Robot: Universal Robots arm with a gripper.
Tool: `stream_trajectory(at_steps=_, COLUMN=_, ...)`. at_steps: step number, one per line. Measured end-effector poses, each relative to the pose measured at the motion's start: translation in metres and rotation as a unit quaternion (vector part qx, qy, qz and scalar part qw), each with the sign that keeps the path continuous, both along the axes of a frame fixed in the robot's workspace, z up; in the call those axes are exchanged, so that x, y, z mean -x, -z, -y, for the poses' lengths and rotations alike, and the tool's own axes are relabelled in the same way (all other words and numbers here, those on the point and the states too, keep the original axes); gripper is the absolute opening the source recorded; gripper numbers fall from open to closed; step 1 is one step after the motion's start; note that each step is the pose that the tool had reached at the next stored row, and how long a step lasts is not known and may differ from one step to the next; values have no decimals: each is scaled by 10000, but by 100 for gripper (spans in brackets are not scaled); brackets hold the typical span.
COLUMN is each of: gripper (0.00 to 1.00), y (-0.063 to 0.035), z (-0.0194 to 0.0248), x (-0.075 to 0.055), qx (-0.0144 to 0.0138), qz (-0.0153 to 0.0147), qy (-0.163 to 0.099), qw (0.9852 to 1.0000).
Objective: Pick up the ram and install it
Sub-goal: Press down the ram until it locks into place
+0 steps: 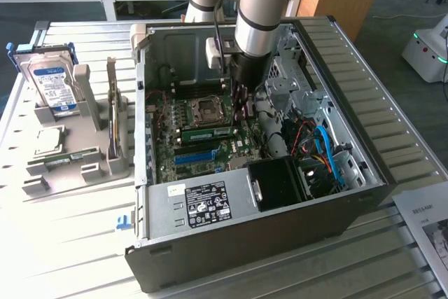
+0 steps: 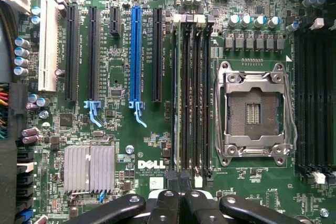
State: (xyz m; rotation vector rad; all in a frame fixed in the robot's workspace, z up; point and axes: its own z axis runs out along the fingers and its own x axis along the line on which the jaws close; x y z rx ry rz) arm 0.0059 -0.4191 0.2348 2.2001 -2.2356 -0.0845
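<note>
One ram [image 1: 207, 133] stick sits in its motherboard [image 2: 131, 150] slot mid-frame in the exterior view, just below the shut, empty fingers [image 2: 178, 203], so I'd guess pushing down off-center could leave one end unlatched or flex the board.

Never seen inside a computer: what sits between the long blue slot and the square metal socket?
Wrist view: one black slot, then a row of narrow memory slots, between the blue slot and the socket.
</note>
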Motion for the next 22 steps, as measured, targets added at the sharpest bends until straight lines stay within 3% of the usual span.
stream_trajectory(at_steps=22, gripper=10, y=-57, z=0, x=0, qx=0, qz=-11, qy=0, qw=10000)
